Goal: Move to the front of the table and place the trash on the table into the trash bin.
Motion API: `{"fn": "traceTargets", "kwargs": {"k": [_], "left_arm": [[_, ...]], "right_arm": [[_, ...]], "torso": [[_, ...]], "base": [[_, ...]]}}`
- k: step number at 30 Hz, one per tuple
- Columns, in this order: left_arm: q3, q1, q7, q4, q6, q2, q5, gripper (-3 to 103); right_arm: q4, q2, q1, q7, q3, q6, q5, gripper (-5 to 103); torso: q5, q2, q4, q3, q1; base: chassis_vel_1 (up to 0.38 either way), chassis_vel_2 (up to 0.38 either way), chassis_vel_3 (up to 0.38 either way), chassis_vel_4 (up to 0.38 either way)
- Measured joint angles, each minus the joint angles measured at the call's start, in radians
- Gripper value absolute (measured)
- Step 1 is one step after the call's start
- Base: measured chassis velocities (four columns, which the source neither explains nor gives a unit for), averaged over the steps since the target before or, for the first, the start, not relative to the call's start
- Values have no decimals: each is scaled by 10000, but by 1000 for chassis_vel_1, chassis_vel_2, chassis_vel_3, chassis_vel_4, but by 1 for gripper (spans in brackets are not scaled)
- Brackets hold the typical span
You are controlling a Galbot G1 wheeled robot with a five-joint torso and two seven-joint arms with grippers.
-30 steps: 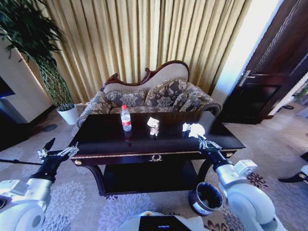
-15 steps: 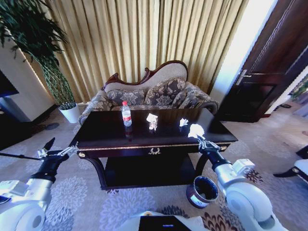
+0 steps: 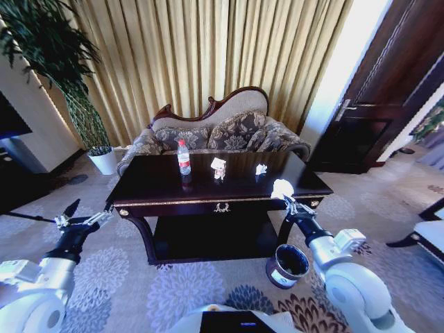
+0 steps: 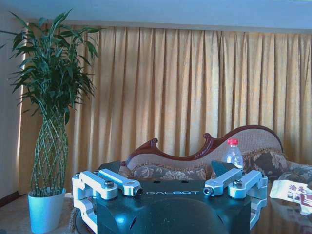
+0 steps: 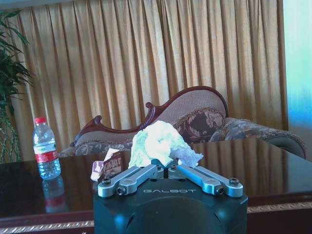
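Note:
The dark table (image 3: 152,184) stands ahead of me in the head view. On it are a clear bottle (image 3: 184,158) with a red cap, a small printed carton piece (image 3: 218,167) and a small paper scrap (image 3: 261,168). My right gripper (image 3: 288,203) is shut on a crumpled whitish paper (image 3: 282,187) at the table's front right edge; the right wrist view shows the wad (image 5: 161,143) pinched above the fingers (image 5: 141,176). The trash bin (image 3: 286,266) sits on the carpet below that gripper. My left gripper (image 3: 87,220) hangs open, left of the table.
A patterned sofa (image 3: 229,133) stands behind the table before gold curtains. A tall plant in a white pot (image 3: 104,161) is at the back left. A dark door (image 3: 388,90) is at the right. Carpet lies open in front of the table.
The whole head view has pulled back from the table, so the camera moved. My right gripper, holding the paper wad, now sits at the table's front edge rather than over its top.

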Motion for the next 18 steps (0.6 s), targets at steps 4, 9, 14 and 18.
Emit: {"fn": "traceTargets", "kwargs": {"k": [4,9,14,18], "left_arm": [[0,0,10,19,-18,3,0,100],[0,4,20,54,-42,1,-1,100],[-16,26,48,53,-67,-21,-5,100],[-33,39,53,38,-78,-20,-9,100]], "right_arm": [[-17,23,-9,-4,-8,-3,-12,0],[-355,71,30,-28,-93,-4,-98,0],[-1621,69,266,-237,-99,-11,-259,0],[-3352,-45,802,-256,-201,0,-523,0]], "torso": [[-1,0,0,-1,-1],[-1,1,0,-1,-2],[-1,5,0,-3,-7],[3,1,0,1,-3]], "base": [[126,-127,-126,117],[125,-117,-129,119],[34,-58,-36,51],[0,0,0,0]]}}
